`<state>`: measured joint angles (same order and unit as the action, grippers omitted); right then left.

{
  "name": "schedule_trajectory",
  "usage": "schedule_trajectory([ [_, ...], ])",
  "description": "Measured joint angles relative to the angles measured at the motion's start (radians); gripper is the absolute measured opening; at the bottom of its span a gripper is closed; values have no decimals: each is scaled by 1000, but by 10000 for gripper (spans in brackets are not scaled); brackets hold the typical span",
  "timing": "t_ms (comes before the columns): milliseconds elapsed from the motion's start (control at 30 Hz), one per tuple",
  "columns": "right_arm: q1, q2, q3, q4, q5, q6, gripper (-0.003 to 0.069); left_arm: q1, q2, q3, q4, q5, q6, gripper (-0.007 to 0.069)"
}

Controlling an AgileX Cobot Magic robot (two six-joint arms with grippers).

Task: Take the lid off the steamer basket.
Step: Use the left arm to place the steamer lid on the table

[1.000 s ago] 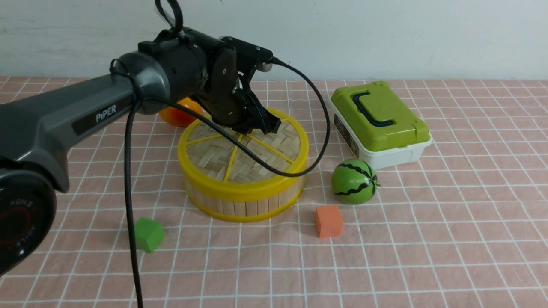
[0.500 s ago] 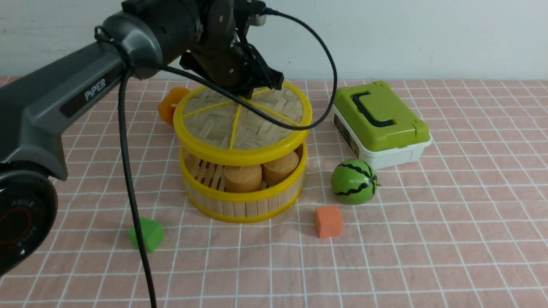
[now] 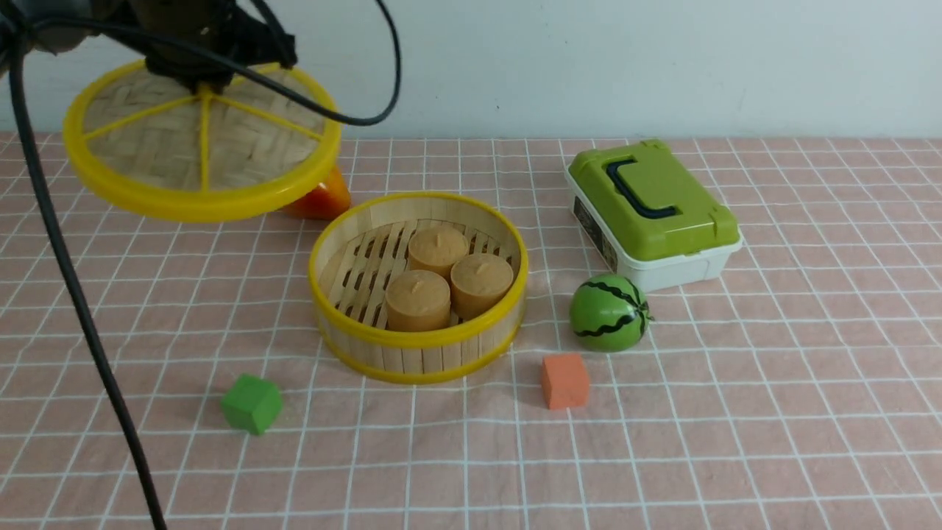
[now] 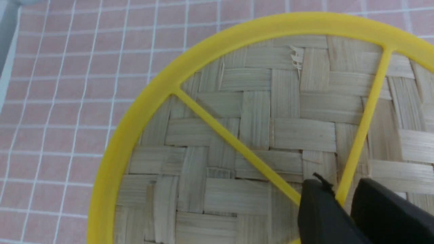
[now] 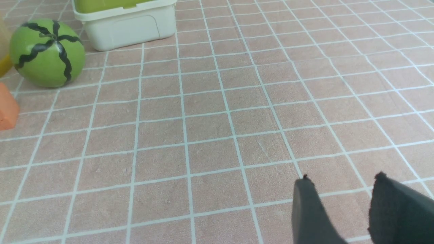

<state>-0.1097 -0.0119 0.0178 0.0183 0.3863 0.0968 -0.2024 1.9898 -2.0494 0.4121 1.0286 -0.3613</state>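
My left gripper (image 3: 204,79) is shut on the centre knob of the lid (image 3: 169,151), a woven bamboo disc with a yellow rim and spokes, and holds it in the air at the far left, well clear of the steamer basket (image 3: 419,350). The left wrist view shows the lid (image 4: 254,128) close up under my left gripper (image 4: 340,189). The basket stands uncovered mid-table with three tan buns (image 3: 439,250) on its slatted floor. My right gripper (image 5: 342,179) is open and empty over bare cloth; it does not show in the front view.
A white box with a green lid (image 3: 651,210) stands right of the basket, with a toy watermelon (image 3: 609,312) and an orange cube (image 3: 564,380) in front. A green cube (image 3: 252,403) lies front left. An orange fruit (image 3: 324,199) sits behind the basket. My arm's cable (image 3: 73,294) hangs at left.
My left gripper has lifted the lid off the basket and carried it up and far to the left. The buns inside the basket now show.
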Motion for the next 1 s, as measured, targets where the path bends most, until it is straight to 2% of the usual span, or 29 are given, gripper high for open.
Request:
schedule_trajectory([
  [167, 0, 0, 0, 0, 0, 0, 241, 88, 1, 216, -4, -133, -91, 108],
  [333, 0, 0, 0, -2, 0, 0, 241, 110, 20, 394, 0, -296, -150, 108],
  [500, 0, 0, 0, -2, 0, 0, 241, 110, 82, 426, 2, -373, -216, 108],
  [733, 0, 0, 0, 0, 0, 0, 241, 110, 113, 426, 10, -383, -244, 113],
  [800, 0, 0, 0, 0, 0, 0, 241, 110, 113, 426, -2, -387, -244, 130],
  [1000, 0, 0, 0, 0, 0, 0, 241, 106, 86, 426, -40, -389, -238, 358],
])
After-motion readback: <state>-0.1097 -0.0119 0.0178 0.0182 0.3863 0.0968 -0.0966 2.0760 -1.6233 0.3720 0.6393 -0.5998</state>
